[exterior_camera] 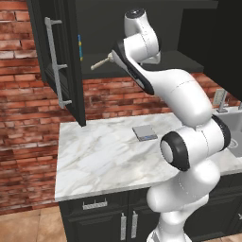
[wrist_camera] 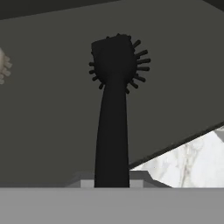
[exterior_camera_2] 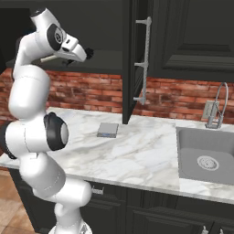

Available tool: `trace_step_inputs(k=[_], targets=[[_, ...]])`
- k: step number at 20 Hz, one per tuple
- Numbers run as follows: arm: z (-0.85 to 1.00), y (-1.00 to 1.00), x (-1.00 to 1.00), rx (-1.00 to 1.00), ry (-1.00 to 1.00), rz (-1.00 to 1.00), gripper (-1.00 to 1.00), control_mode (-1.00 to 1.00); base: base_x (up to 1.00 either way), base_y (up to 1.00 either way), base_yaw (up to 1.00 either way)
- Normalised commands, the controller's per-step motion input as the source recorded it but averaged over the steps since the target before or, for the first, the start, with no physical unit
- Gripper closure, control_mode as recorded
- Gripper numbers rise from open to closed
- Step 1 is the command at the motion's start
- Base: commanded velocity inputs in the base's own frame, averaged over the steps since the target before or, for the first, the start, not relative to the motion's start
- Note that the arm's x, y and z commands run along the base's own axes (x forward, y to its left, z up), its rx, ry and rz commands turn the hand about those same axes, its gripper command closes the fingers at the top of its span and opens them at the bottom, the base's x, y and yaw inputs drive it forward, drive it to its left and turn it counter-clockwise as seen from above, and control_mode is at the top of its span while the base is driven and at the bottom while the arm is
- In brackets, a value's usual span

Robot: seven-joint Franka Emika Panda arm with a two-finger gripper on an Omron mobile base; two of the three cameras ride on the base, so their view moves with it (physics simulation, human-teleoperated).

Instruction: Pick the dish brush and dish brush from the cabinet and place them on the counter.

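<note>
A white marble counter (exterior_camera: 94,160) bears 1 flat grey pad (exterior_camera: 144,133); the cabinet's dark shelf (exterior_camera: 184,60) carries 1 cream brush (exterior_camera: 100,63).

Above the counter (exterior_camera: 99,156) we see the cabinet (exterior_camera: 61,56) standing open, one brush (exterior_camera: 100,63) lying on its shelf (exterior_camera: 101,71) beside the arm, a second brush (wrist_camera: 114,109) at the gripper (exterior_camera_2: 87,54), a pad (exterior_camera: 144,133) on the counter and the sink (exterior_camera_2: 208,157) to the right.

No legible text, label, brand, number or sign appears on any surface. The cabinet (exterior_camera: 66,56) doors, the tabletop (exterior_camera: 104,156) and the brick wall (exterior_camera: 23,118) carry no readable marking.
</note>
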Motion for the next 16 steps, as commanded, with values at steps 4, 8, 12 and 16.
trace_step_inputs(k=[4,8,12,16], targets=[[0.00,0.00,-0.28,0.00,0.00,0.00,1.00,-1.00,0.00,0.00,0.00],[0.00,0.00,-0.32,0.00,0.00,0.00,1.00,-1.00,0.00,0.00,0.00],[-0.01,0.00,-0.31,0.00,0.00,-0.01,1.00,-1.00,0.00,0.00,0.00],[-0.02,0.00,-0.31,0.00,0.00,-0.01,1.00,-1.00,0.00,0.00,0.00]])
